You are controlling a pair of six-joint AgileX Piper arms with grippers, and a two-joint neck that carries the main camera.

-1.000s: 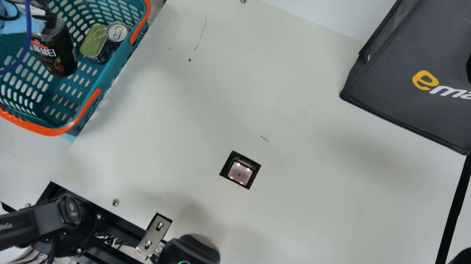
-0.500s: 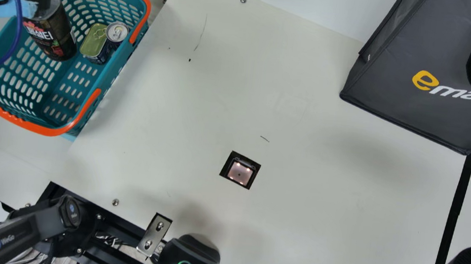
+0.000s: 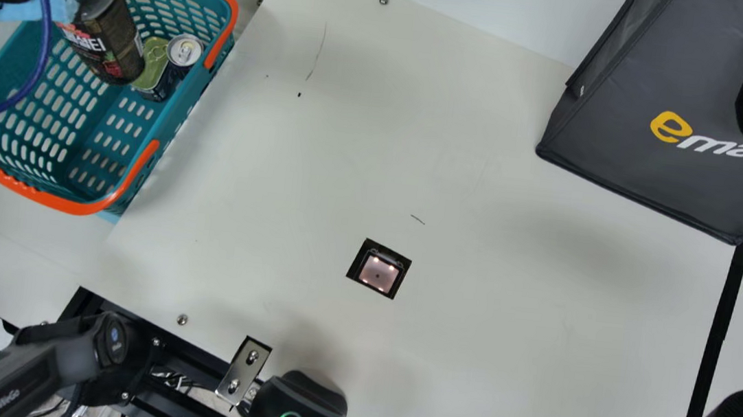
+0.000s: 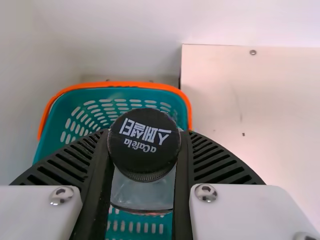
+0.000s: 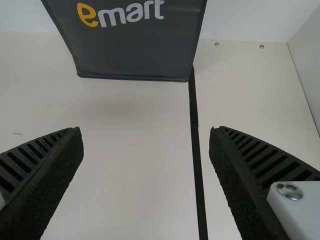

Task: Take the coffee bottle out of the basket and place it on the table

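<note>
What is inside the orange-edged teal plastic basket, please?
A silver-topped can and a rectangular green-lidded tin. The dark black-capped bottle in my left gripper covers part of the tin and of the basket; anything behind it cannot be seen.

The basket (image 3: 79, 136) is teal with orange handles, the bag (image 3: 629, 125) dark grey.

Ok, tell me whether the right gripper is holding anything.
No, the right gripper has its fingers wide apart and nothing gripped between them.
</note>
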